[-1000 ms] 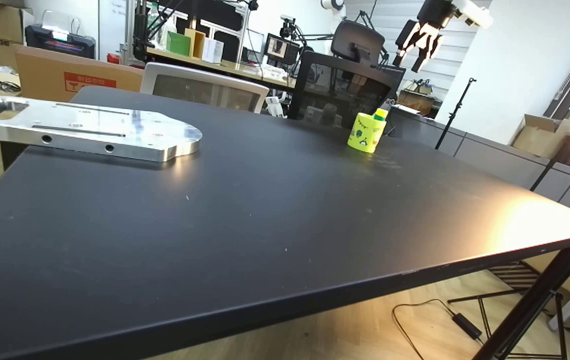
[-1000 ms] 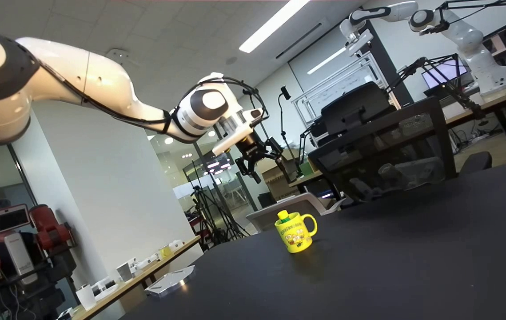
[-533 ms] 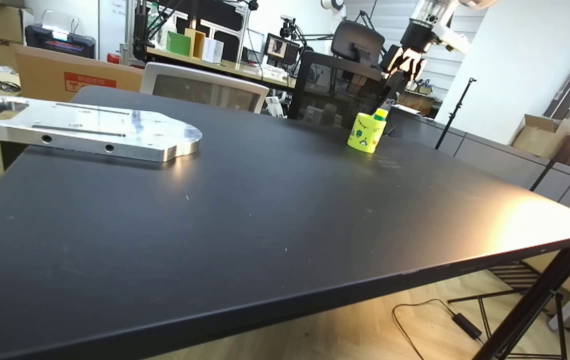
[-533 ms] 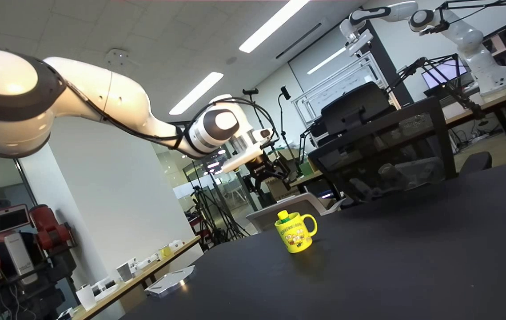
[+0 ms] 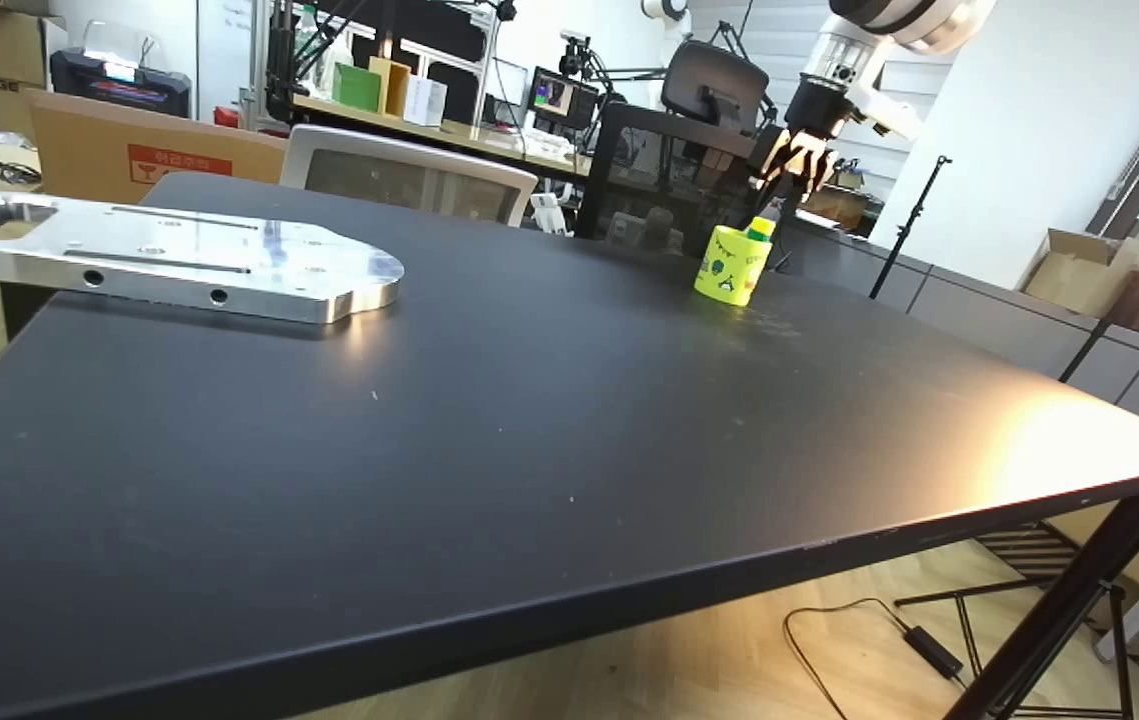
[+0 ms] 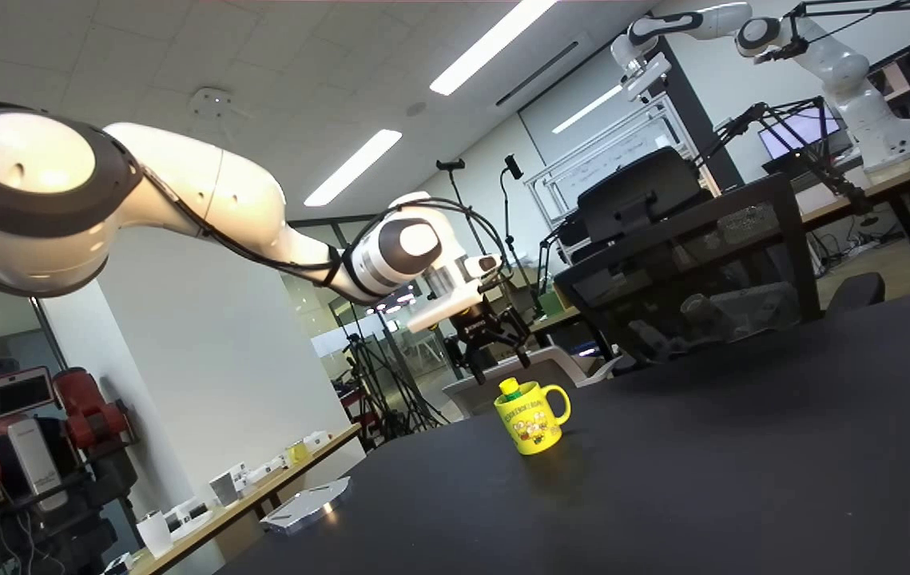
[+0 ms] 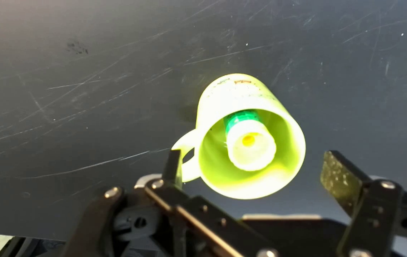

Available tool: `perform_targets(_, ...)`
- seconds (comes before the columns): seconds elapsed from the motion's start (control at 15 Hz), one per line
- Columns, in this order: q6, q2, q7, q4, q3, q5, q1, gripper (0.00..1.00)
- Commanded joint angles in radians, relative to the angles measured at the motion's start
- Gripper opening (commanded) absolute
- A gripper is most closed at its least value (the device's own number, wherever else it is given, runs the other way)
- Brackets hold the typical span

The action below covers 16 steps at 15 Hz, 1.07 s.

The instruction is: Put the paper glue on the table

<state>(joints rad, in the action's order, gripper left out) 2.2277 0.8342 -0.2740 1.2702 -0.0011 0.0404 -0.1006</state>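
Note:
The paper glue, with a yellow cap and a green body, stands tilted inside a yellow mug; its cap shows in both exterior views point(image 5: 760, 228) point(image 6: 510, 386) and in the wrist view point(image 7: 251, 146). Its lower part is hidden by the mug point(image 5: 727, 270) point(image 6: 533, 423) point(image 7: 237, 94). The mug stands upright on the black table point(image 5: 529, 420) point(image 6: 702, 463) point(image 7: 82, 89), its handle by one finger in the wrist view. My gripper point(image 6: 502, 370) is open and empty, above the mug and pointing down. In the wrist view its fingers point(image 7: 253, 160) are spread wider than the mug's opening.
A silver metal plate point(image 5: 229, 250) point(image 6: 307, 505) lies on the table by an edge. A black mesh chair point(image 5: 679, 180) point(image 6: 694, 263) and a white-framed chair point(image 5: 409, 175) point(image 6: 526, 375) stand close to the table behind the mug.
My arm has moved down, bringing the open gripper from high above to just over the mug. The mug and the glue have not moved.

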Motion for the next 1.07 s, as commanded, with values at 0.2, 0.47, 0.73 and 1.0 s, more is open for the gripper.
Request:
perform_targets(0.2, -0.015, 0.052, 0.041, -0.059, 0.007, -0.002, -0.006, 0.61)
perform_targets(0.47, -0.015, 0.049, 0.041, -0.054, 0.011, -0.001, -0.006, 0.32)
perform_targets(0.73, -0.057, 0.001, 0.049, -0.035, 0.019, 0.004, -0.003, 0.09)
perform_targets(1.0, -0.096, -0.12, 0.046, 0.03, 0.02, -0.004, 0.005, 0.09)
